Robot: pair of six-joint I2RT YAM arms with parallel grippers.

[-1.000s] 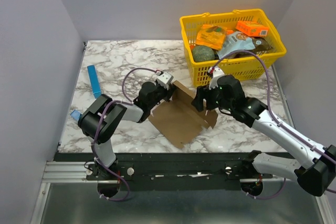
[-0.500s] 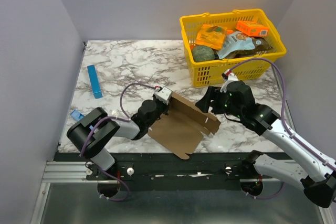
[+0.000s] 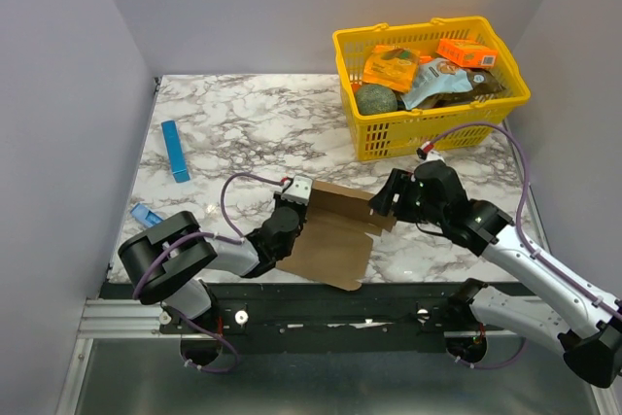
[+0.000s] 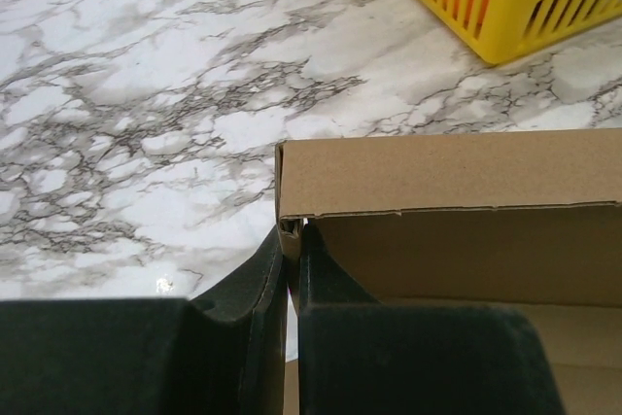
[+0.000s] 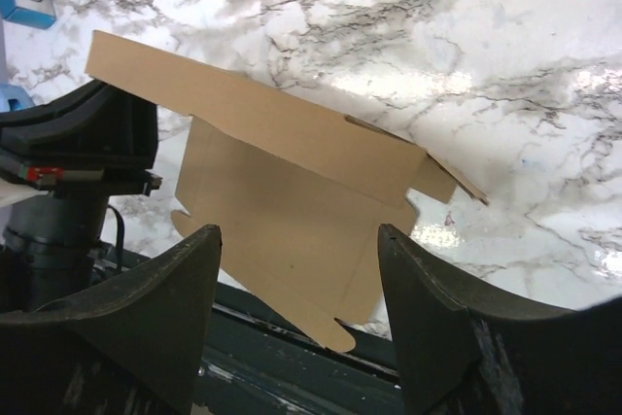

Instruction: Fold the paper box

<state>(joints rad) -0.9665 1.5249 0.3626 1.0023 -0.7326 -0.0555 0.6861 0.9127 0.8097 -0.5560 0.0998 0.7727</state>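
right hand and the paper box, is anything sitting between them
Nothing. In the right wrist view the open right hand looks straight at the paper box, with no object in between, only marble table beside it.

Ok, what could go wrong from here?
The left gripper pinches only a thin corner wall of the paper box, so it may slip or tear. A flap overhangs the table's front edge while the right gripper stands open, clear of it; the box could slide off.

Marble tabletop (image 3: 253,114). Yellow basket (image 3: 437,125) at far right, holding an orange printed box, an orange bag and a dark green round item (image 3: 376,100). Blue strip (image 3: 175,151) lies flat at left; small blue item (image 3: 146,214) near left edge.
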